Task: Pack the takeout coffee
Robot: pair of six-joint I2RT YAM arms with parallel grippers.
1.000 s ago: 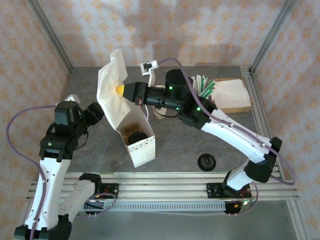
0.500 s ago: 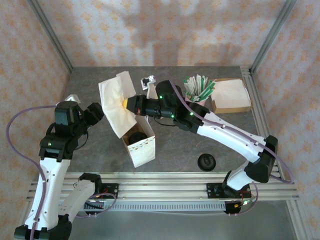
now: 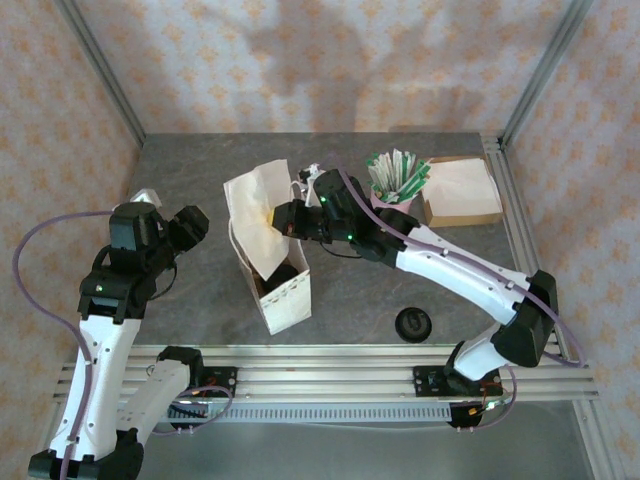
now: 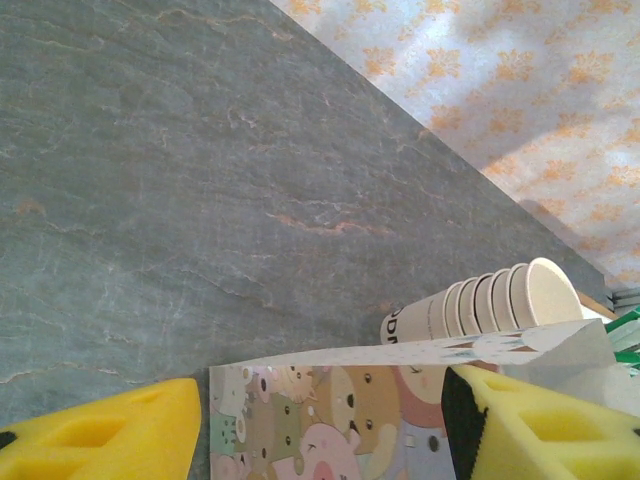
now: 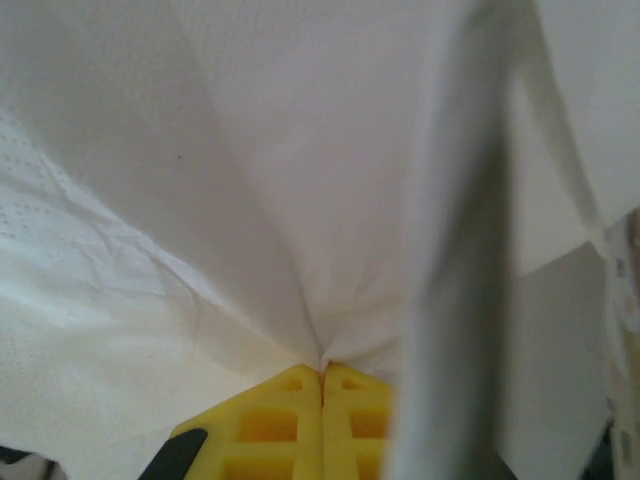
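**Napkin pinched over the bag, coffee inside**

From overhead I see the white paper bag [image 3: 285,300] standing at the centre of the desk [image 3: 180,170], its mouth open upward. The takeout coffee [image 3: 284,272] sits inside it, its black lid showing as a dark round patch low in the opening. My right end effector [image 3: 276,216] is just above the bag's mouth, clenched on a white napkin [image 3: 252,200] that drapes over the bag's upper left rim. The right wrist camera settles the grip: the two yellow fingers [image 5: 280,425] press flat together at the bottom of the frame, and the napkin's creases fan up from the pinch.

My left end effector [image 3: 195,222] is left of the bag and apart from it, released and holding nothing. Its wrist camera adds the bag's cartoon-printed side at bottom centre, between the spread fingers, and a stack of lidless cups [image 4: 480,305] standing upright beyond. Overhead, a loose black lid [image 3: 413,322] lies at lower right, well apart from the bag.
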